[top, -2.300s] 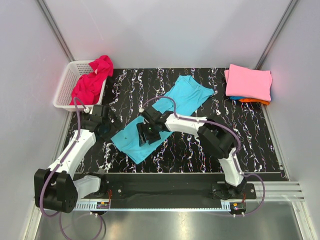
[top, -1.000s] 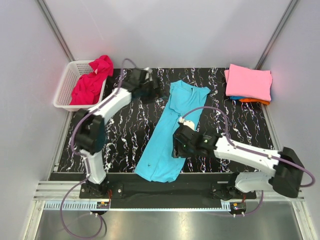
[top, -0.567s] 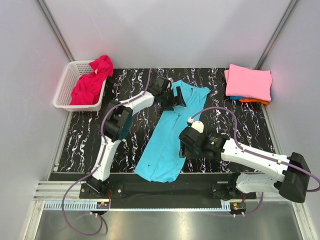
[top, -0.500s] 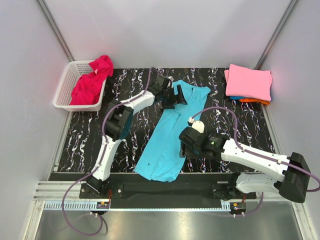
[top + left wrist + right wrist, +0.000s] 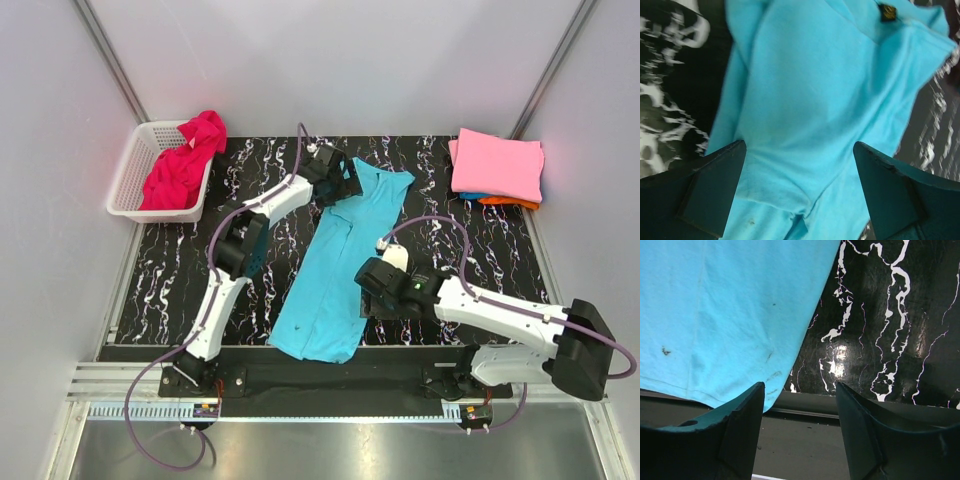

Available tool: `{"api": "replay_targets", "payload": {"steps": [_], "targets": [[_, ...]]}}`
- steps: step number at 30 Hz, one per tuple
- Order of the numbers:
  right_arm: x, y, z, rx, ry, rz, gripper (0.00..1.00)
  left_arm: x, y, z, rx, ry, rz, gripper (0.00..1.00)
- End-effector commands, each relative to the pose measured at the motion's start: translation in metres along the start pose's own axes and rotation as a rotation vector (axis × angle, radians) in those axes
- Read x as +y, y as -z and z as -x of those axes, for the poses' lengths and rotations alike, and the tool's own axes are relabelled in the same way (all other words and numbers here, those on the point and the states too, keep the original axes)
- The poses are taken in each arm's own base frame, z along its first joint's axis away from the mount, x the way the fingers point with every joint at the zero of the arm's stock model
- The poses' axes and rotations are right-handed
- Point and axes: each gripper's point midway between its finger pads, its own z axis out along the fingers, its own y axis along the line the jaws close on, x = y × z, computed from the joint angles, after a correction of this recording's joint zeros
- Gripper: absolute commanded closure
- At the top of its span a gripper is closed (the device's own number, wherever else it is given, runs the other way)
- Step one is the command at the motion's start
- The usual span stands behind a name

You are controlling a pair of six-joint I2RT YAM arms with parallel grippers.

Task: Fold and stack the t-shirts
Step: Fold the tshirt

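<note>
Glossy black marbled tabletop [image 5: 500,250], soft turquoise t-shirt [image 5: 335,265] folded narrow; left gripper [image 5: 799,147], right gripper [image 5: 800,387] jaws apart.

"What is the pink shirt [image 5: 498,163] covering?"

"It is hiding most of an orange shirt [image 5: 512,203] and a blue shirt [image 5: 468,196]; only their edges are peeking out."

"And the turquoise shirt [image 5: 805,100]?"

"Both wrist views are cropping it. The left one is blurring, so the collar label [image 5: 886,12] is showing only as a dark smudge."

Turquoise t-shirt [image 5: 335,270] folded lengthwise, flat, centre; magenta t-shirt [image 5: 185,160] crumpled in basket [image 5: 125,185]; pink t-shirt [image 5: 498,165] folded, far right.
</note>
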Motion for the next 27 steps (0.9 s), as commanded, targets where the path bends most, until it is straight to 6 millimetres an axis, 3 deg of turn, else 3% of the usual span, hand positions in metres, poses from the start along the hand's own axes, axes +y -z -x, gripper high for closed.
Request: {"api": "replay_targets", "payload": {"steps": [1,10,18,27], "targets": [[-0.001,-0.006,0.002,-0.015,0.003,-0.031,0.34,0.042,-0.008,0.023,-0.086,0.055,0.185,0.01],[0.021,-0.041,-0.012,0.087,0.113,-0.018,0.33,0.09,-0.012,0.04,-0.106,0.127,0.29,0.01],[0.049,-0.052,-0.004,0.102,0.189,0.039,0.33,0.143,-0.003,0.067,-0.153,0.224,0.39,0.01],[0.062,-0.044,0.014,0.057,0.213,0.052,0.33,0.15,0.003,0.091,-0.18,0.26,0.369,0.01]]}}
